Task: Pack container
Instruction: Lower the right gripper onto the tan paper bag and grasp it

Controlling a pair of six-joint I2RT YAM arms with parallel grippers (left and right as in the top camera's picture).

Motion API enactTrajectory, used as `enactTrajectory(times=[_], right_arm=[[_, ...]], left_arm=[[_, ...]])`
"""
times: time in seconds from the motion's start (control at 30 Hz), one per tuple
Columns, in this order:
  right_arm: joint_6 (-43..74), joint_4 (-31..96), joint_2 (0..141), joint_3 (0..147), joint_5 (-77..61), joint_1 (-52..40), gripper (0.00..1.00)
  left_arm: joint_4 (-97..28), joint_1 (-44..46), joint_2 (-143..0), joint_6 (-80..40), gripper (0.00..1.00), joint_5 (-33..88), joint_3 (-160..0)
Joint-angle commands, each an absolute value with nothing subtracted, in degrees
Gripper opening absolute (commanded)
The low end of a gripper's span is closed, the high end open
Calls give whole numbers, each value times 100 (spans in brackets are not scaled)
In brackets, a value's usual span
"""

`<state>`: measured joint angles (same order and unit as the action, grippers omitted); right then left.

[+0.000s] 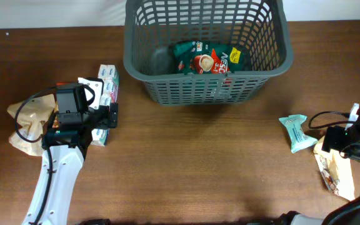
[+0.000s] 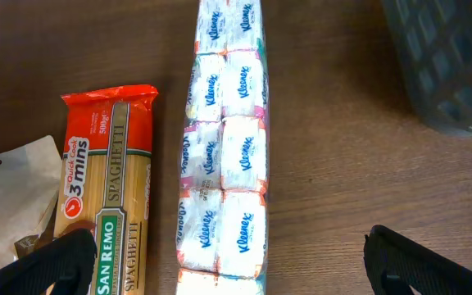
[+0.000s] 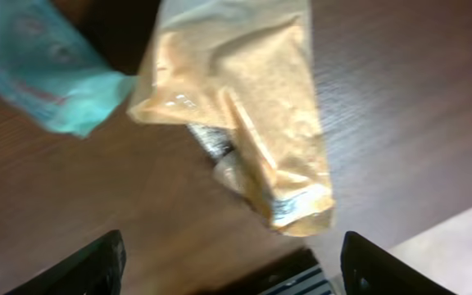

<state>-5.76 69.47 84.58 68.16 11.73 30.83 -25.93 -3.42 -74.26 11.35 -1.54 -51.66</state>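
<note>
The dark grey slotted container [image 1: 144, 65] stands at the back centre and holds a green and red snack bag [image 1: 206, 59]; its corner shows in the left wrist view [image 2: 453, 61]. My left gripper [image 2: 232, 260] is open above a Kleenex tissue multipack [image 2: 224, 147], one finger over a San Remo spaghetti packet [image 2: 113, 188]. In the overhead view the left gripper [image 1: 80, 125] covers part of the multipack [image 1: 109, 84]. My right gripper [image 3: 228, 266] is open above a golden-brown bag [image 3: 248, 98], next to a teal packet [image 3: 43, 70]. In the overhead view the right gripper [image 1: 345, 140] is at the right edge.
A tan paper bag [image 1: 30, 119] lies at the far left, by the spaghetti. The teal packet [image 1: 295, 132] and the golden-brown bag [image 1: 336, 172] lie at the right edge of the table. Bare wooden table [image 1: 199, 162] lies between the arms.
</note>
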Motion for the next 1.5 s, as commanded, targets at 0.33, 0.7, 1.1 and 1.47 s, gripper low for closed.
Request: enactTrajectory(times=[0.33,0.7,1.1,1.47], right_arm=[[-578,6184,8713,6740,2294,3127,81],[-1328,6390,10057,6740,1691,3179,88],[-1253,6257,10938,6737,1564,3743,73],[-1013,5999,11181,6737,1345,3903,4]], left_arm=[[-2580,-366,-7446,1229,99,-176,-5282],[-2580,-366,-7446,1229,99,-176,-5282],[-2580,-366,-7446,1229,99,-176,-5282],[-2580,-366,-7446,1229,99,-176,-5282]])
